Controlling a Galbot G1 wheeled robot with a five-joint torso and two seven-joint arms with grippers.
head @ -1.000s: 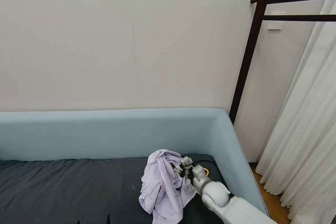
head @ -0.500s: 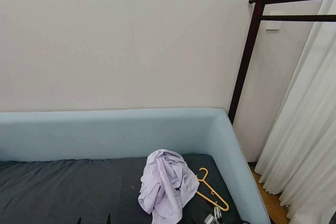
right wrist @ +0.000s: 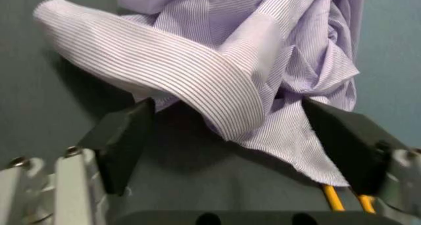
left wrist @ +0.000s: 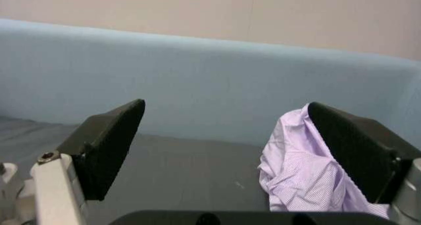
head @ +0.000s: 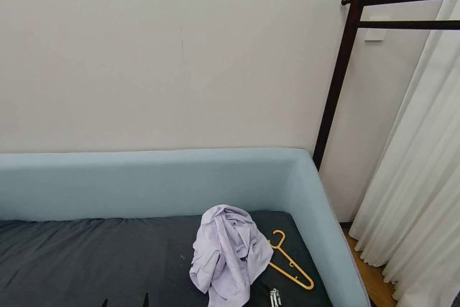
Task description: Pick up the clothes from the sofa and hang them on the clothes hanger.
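Beside the crumpled shirt [head: 226,249], orange hanger [head: 291,262] hook toward backrest [head: 144,185]; left gripper [left wrist: 225,106], right gripper [right wrist: 228,104] both wide

Left gripper [left wrist: 225,108] spread wide above the sofa [left wrist: 197,87]

Its two black fingers [left wrist: 108,146] stand far apart with nothing between them. A crumpled lavender pinstriped shirt [left wrist: 299,161] lies on the dark grey seat cushion [left wrist: 177,180] near the pale blue backrest, partly hidden by one finger. A beige wall [left wrist: 197,8] rises behind.
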